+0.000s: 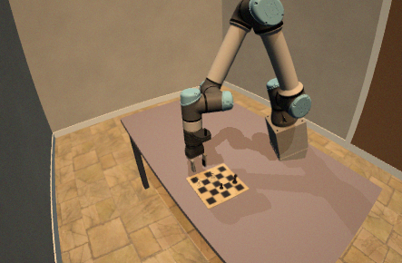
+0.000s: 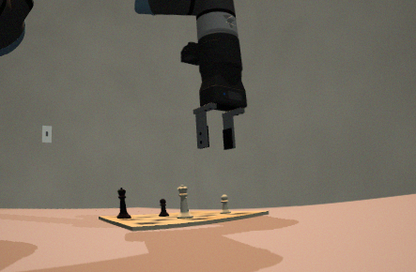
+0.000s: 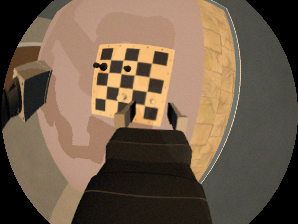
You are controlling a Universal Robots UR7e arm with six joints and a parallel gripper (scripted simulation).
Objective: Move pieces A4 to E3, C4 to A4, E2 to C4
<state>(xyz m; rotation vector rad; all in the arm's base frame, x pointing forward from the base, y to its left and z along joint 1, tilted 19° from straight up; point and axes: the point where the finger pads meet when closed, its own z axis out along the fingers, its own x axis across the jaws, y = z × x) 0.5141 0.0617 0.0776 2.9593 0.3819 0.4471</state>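
The small chessboard point(image 1: 208, 202) point(image 2: 145, 222) point(image 3: 120, 54) lies on the table. Four pieces stand upright on it: a black queen point(image 1: 235, 178) point(image 2: 123, 204), a black pawn point(image 1: 221, 185) point(image 2: 163, 208), a white queen point(image 2: 183, 203) and a white pawn point(image 2: 224, 204). In the wrist view the two black pieces point(image 3: 100, 66) point(image 3: 145, 64) stand in the far half of the board, and the white ones are faint near the fingers. My gripper point(image 1: 197, 164) point(image 2: 215, 139) point(image 3: 151, 108) is open and empty. It hangs well above the board's far-left edge, over the white pieces' side.
The arm's grey pedestal point(image 1: 287, 138) stands on the table point(image 1: 308, 204) behind the board. The table's left edge point(image 1: 171, 199) runs close beside the board, with tiled floor point(image 1: 103, 204) below.
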